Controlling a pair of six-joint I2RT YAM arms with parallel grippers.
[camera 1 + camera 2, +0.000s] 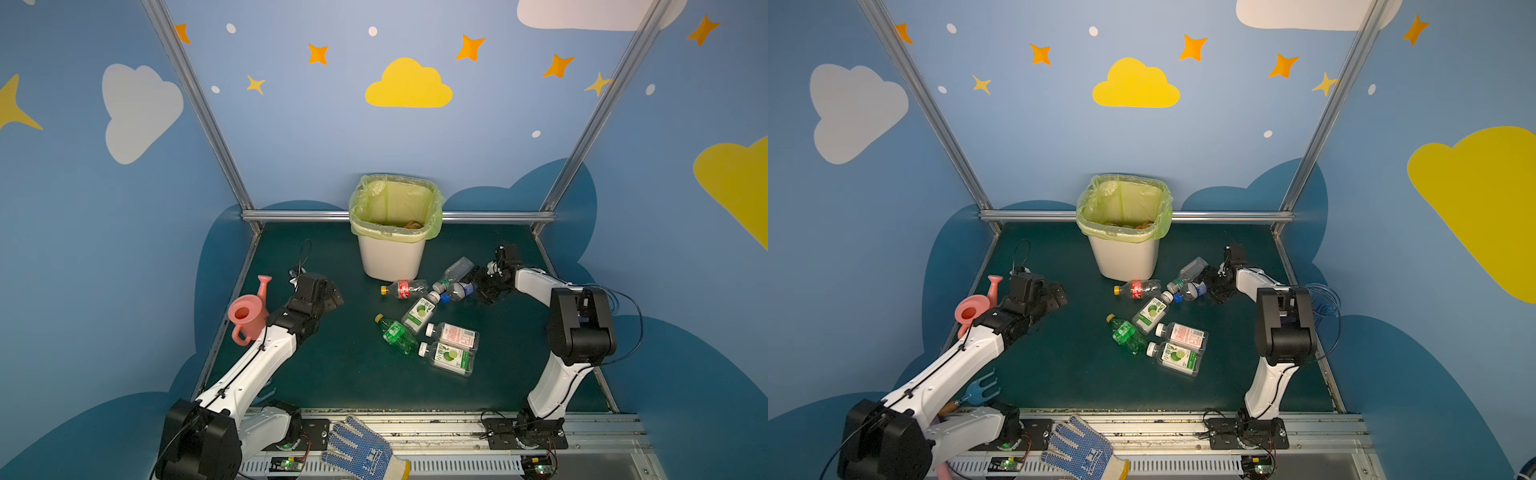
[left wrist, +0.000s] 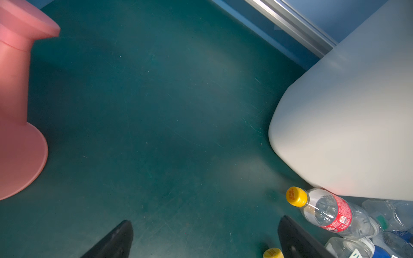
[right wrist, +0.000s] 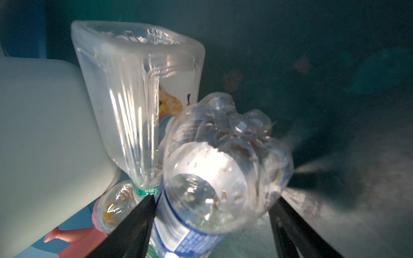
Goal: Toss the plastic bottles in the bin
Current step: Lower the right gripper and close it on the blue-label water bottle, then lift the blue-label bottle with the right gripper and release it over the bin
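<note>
The bin [image 1: 392, 257], white with a yellow-green liner, stands at the back middle of the green mat. Several plastic bottles lie in front of it and to its right: a red-labelled one [image 1: 404, 289], a square clear one [image 1: 455, 270], a green one [image 1: 397, 334] and labelled clear ones [image 1: 449, 358]. My right gripper [image 1: 478, 286] is open and straddles a blue-labelled clear bottle [image 3: 212, 178]. One finger touches that bottle and a thin gap shows at the other. My left gripper [image 1: 332, 297] hangs wide open over bare mat, left of the red-labelled bottle [image 2: 330, 212].
A pink watering can [image 1: 247, 316] stands at the left edge beside my left arm. A blue garden fork [image 1: 980, 390] lies under that arm. A dotted work glove [image 1: 361, 449] rests on the front rail. Metal rails border the mat.
</note>
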